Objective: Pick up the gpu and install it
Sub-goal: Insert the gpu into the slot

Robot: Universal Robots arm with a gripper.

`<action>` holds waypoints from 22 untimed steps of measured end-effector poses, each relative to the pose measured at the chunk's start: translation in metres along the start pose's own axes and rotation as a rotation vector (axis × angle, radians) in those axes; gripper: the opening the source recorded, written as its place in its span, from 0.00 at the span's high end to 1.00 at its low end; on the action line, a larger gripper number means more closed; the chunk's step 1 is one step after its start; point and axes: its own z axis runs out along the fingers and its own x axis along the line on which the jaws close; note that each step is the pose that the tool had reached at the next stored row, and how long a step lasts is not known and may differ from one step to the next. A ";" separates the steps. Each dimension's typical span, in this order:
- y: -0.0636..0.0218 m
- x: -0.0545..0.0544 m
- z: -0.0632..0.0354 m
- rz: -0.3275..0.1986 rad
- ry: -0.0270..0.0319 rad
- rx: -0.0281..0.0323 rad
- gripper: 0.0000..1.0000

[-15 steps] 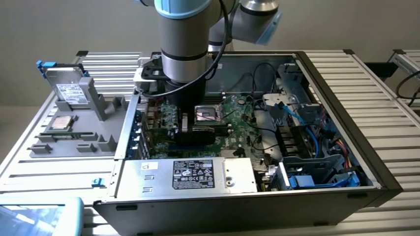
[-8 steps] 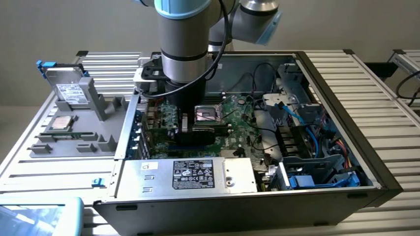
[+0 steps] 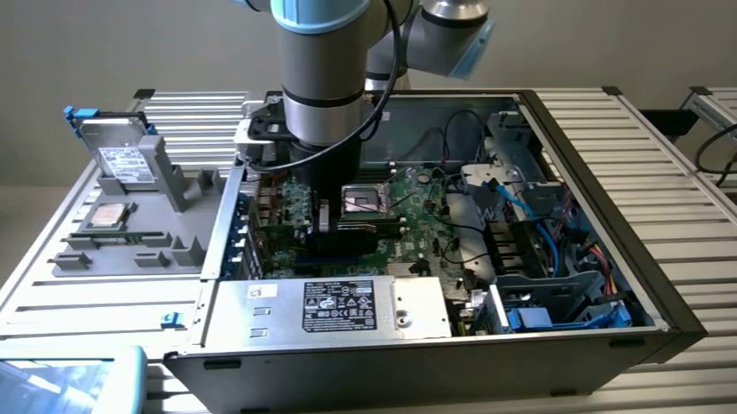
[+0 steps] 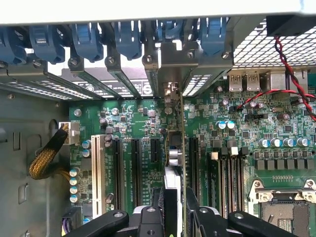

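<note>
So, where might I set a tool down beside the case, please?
Bare slatted table on the exterior view's right of the computer case, and in front of the grey parts tray. Crowded inside the case: cables, plus the hand gripping the gpu.

Silver-grey arm (image 3: 323,78), pale-blue joint caps (image 3: 474,50), black cable (image 3: 399,52)
</note>
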 end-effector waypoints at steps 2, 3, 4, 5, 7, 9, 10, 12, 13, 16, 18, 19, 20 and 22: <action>0.0000 0.000 0.0000 0.000 0.0000 0.0000 0.72; 0.0002 0.000 0.0000 0.000 -0.0001 0.0000 0.72; 0.0002 0.000 0.0001 0.000 -0.0001 0.0001 0.72; 0.0003 0.000 0.0001 0.000 -0.0002 0.0001 0.72; 0.0004 0.000 0.0000 0.000 0.0000 0.0000 0.72; 0.0004 0.000 0.0000 0.000 -0.0001 0.0000 0.72; 0.0004 0.000 0.0000 0.000 -0.0001 0.0000 0.72; 0.0004 0.000 0.0000 0.000 -0.0001 0.0000 0.72; 0.0004 0.000 0.0000 0.000 -0.0001 0.0000 0.72; 0.0004 0.001 0.0000 0.000 0.0002 -0.0001 0.72; 0.0004 0.001 0.0002 0.000 0.0004 -0.0001 0.72; 0.0004 0.001 0.0003 0.000 0.0004 -0.0001 0.72; 0.0004 0.001 0.0004 0.000 0.0004 -0.0001 0.72; 0.0004 0.001 0.0005 -0.001 0.0003 -0.0001 0.72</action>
